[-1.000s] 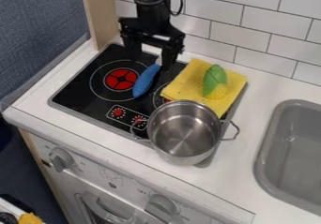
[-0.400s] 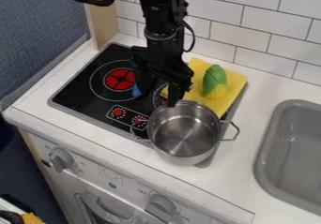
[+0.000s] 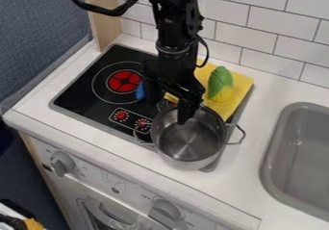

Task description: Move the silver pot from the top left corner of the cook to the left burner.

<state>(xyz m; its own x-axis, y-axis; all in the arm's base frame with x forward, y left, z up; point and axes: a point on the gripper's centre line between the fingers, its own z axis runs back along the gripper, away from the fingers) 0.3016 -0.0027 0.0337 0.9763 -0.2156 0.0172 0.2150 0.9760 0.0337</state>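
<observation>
Object: silver pot (image 3: 193,142), upright, at the front right of the cooktop (image 3: 80,96), overhanging its edge; not at the top left corner named in the task. Target: left burner (image 3: 124,82), red centre.

Claw: black gripper (image 3: 170,112) released, fingers apart. One tip dips inside the pot's mouth, the other hangs outside the wall on the burner side. Contact with metal: cannot tell.

Handling (judged): thin-walled metal, stiff, probably light for its bulk; no liquid or food visible inside. Smooth wall likely slippery under a loose pinch. Not fragile, though it may ring or scrape if dragged. Held at one side, it would tend to tilt or swivel, the far side sagging.

Grasp site: rim at the back left, one finger in, one out, closed firmly and square to the wall. Wire loop handles, left (image 3: 137,138) and right (image 3: 241,136), look narrow and less suited to this approach.

Caution: blue object (image 3: 140,91), partly behind the gripper, lies at the burner's ring; the base could land on it and sit crooked. A modest, level lift seems preferable to sliding.
</observation>
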